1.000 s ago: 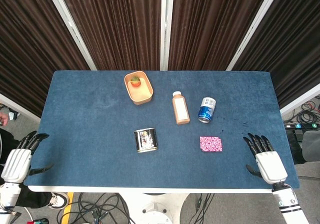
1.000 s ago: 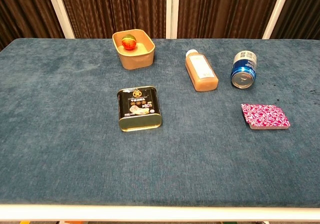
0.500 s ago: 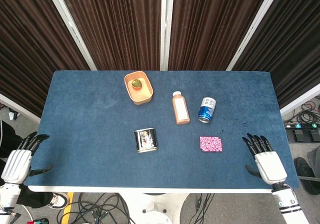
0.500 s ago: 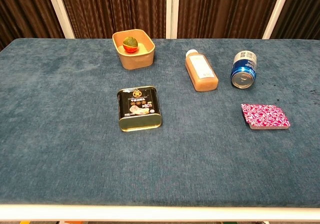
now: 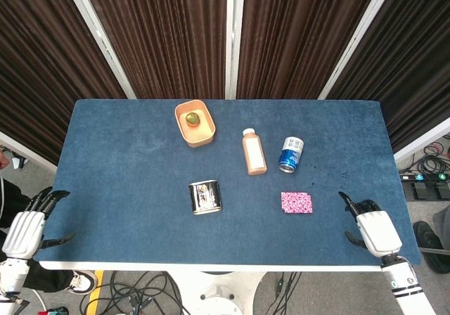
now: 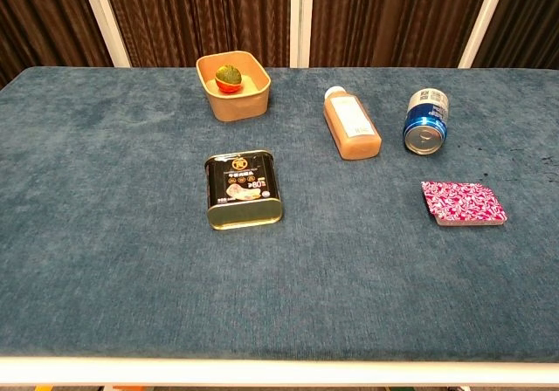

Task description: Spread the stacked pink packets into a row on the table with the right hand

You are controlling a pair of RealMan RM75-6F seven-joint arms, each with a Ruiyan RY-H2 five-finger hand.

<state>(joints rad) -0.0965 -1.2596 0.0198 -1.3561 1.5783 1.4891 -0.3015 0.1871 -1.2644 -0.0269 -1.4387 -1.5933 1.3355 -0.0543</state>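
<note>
The stack of pink patterned packets [image 5: 296, 202] lies flat on the blue table [image 5: 126, 160], right of centre; in the chest view the packets [image 6: 463, 202] sit near the right edge. My right hand [image 5: 373, 227] hovers at the table's front right corner, a hand's width to the right of the packets, holding nothing, its dark fingers [image 5: 354, 206] bent a little. My left hand [image 5: 24, 228] hangs off the front left corner, fingers spread and empty. Neither hand shows in the chest view.
A tan bowl [image 5: 204, 133] with a round fruit [image 6: 229, 77] stands at the back. An orange juice bottle [image 5: 254, 152] and a blue can [image 5: 290, 153] lie just behind the packets. A black tin [image 5: 204, 196] lies left of them.
My right hand's fingers have bent inward and the hand has shifted slightly. The fruit in the bowl has turned, showing more green. The packets have not moved.
</note>
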